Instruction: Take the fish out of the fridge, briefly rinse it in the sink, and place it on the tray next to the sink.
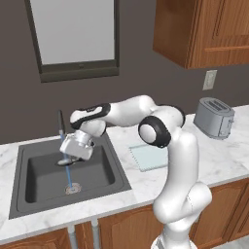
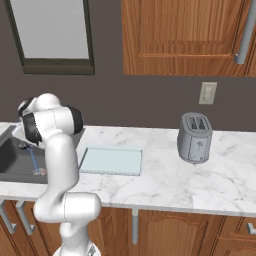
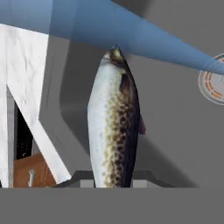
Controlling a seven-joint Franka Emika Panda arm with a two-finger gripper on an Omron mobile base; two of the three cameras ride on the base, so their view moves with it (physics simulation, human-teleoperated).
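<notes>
Surface: white marble counter (image 1: 223, 155); the sink (image 1: 34, 194) lies below the gripper (image 1: 65, 160).
Gripper: clenched on the fish (image 3: 113, 122), under the water stream (image 1: 69, 175).
Hidden: the tray (image 2: 112, 161) is partly behind the arm; the fingertips are hard to see, probably behind the fish.

A speckled silvery fish (image 3: 113, 127) points into a blue water stream (image 3: 131, 30) above the grey sink (image 3: 175, 144) near its drain (image 3: 213, 81).

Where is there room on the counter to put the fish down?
The tray lies bare between the sink and the toaster. Bare marble also runs between tray and toaster, and in front of the toaster. Over the sink it is crowded: the gripper holds the fish under the running water.
</notes>
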